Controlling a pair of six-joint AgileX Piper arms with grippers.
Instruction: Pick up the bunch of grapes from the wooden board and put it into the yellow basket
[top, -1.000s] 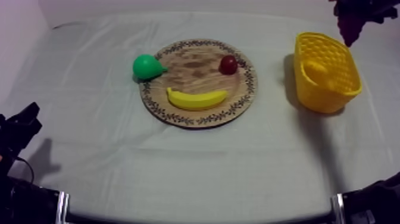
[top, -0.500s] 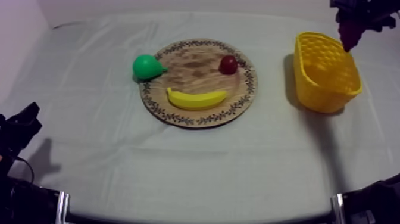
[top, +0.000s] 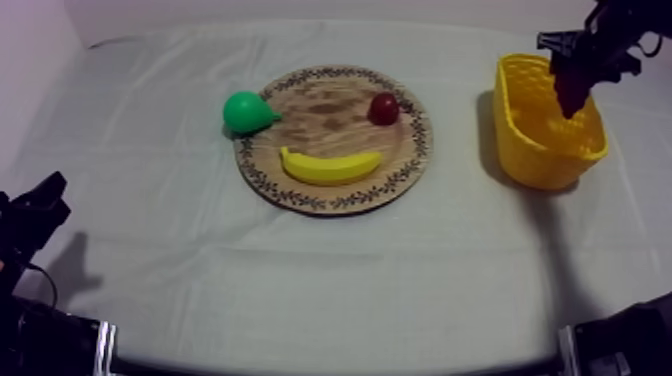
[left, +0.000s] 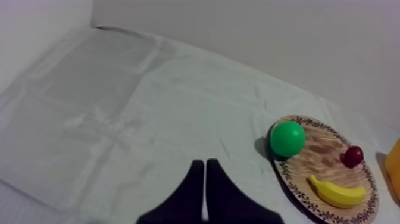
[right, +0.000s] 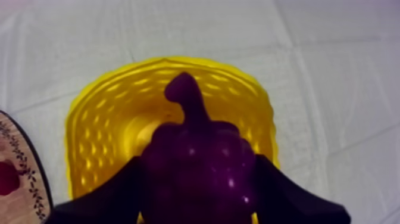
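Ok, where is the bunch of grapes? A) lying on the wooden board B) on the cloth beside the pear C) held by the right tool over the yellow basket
C: the right tool is shut on the bunch of grapes above the yellow basket.

- Under your bunch of grapes (right: 199, 161) the yellow basket (top: 510, 120) stands open, its walls ringing the space.
- Bare cloth (top: 460, 230) gives you passage between basket and wooden board (top: 320, 110).
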